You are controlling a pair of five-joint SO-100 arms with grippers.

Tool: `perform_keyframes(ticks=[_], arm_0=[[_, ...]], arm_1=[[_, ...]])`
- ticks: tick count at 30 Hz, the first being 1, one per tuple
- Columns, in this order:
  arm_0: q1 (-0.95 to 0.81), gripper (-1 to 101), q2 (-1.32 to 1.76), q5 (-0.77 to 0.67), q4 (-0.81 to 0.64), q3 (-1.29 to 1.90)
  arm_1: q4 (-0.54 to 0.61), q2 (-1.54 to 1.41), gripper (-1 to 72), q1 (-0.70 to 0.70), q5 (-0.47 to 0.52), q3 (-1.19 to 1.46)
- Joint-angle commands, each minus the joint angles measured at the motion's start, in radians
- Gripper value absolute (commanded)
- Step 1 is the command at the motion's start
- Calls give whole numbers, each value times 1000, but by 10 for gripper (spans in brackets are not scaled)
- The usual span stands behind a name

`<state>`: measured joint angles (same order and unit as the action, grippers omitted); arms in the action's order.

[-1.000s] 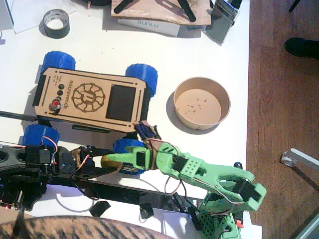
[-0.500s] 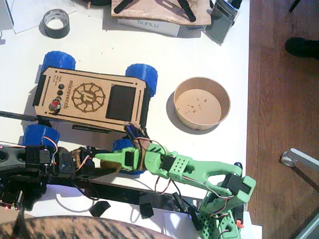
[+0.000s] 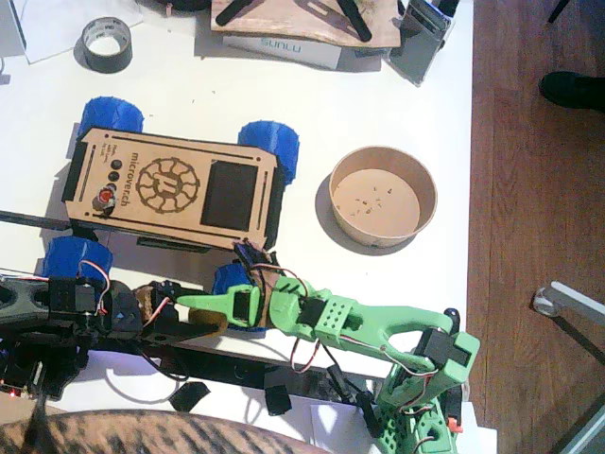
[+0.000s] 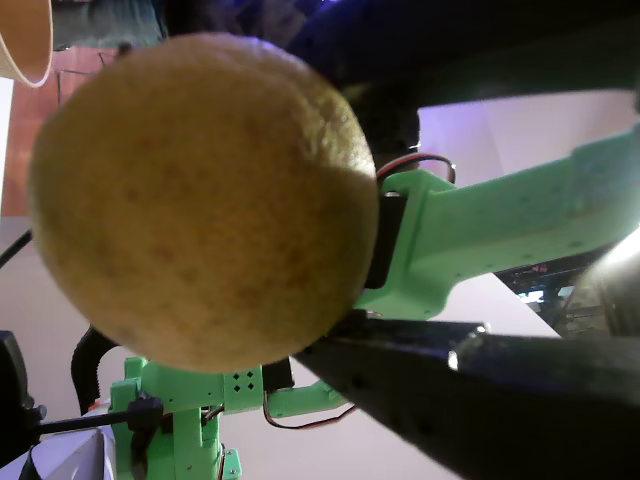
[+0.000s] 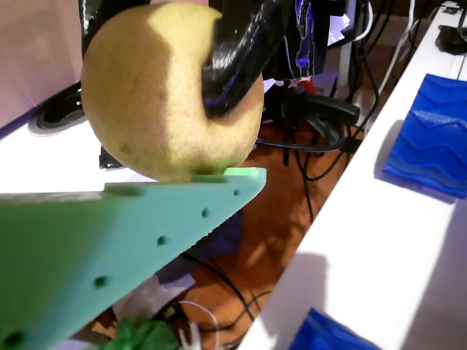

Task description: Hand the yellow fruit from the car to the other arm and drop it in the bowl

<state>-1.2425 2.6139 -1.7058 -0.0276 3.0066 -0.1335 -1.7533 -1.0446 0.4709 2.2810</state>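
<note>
Green right pincer [image 3: 194, 303] now farther left, open beside yellow fruit [image 5: 168, 91] in black left pincer's [image 4: 330, 345] grip; "microverch" on car [image 3: 170, 189].

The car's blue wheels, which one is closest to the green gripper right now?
The front-right wheel, at the car's lower edge beside the black panel: the right gripper reaches just past it, while the others stand clear.

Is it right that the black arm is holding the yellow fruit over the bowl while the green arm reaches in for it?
Not quite. The black left gripper does hold the yellow fruit and the green right gripper reaches in, but at the table's near edge beside the car, not over the bowl. The fixed view shows this.
</note>
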Motion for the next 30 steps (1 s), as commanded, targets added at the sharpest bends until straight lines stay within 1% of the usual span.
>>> perform_keyframes(ticks=[1, 6, 10, 13, 14, 15, 16, 17, 18, 21, 30], arm_0=[[5, 0, 44, -5, -41, -18], [5, 0, 44, -5, -40, -18], [5, 0, 44, -5, -40, -18], [5, 0, 44, -5, -40, -18], [5, 0, 44, -5, -40, -18], [5, 0, 44, -5, -38, -18], [5, 0, 44, -5, -35, -18], [5, 0, 44, -5, -34, -18], [5, 0, 44, -5, -34, -18], [5, 0, 44, -3, -34, -18], [5, 0, 44, -3, -34, -18]], arm_1=[[-28, 5, 458, -37, -32, -41], [-58, 3, 453, -41, -44, -31], [-77, -2, 434, -41, -34, -29], [-94, -3, 364, -40, 38, -32], [-104, -3, 313, -40, 66, -34], [-118, -2, 216, -40, 110, -37], [-124, -2, 128, -41, 110, -37], [-124, -6, 91, -41, 107, -37], [-106, -12, 2, -38, 89, -32], [-84, -37, 1, -29, 81, -20], [-80, -63, 0, -17, 86, -3]])
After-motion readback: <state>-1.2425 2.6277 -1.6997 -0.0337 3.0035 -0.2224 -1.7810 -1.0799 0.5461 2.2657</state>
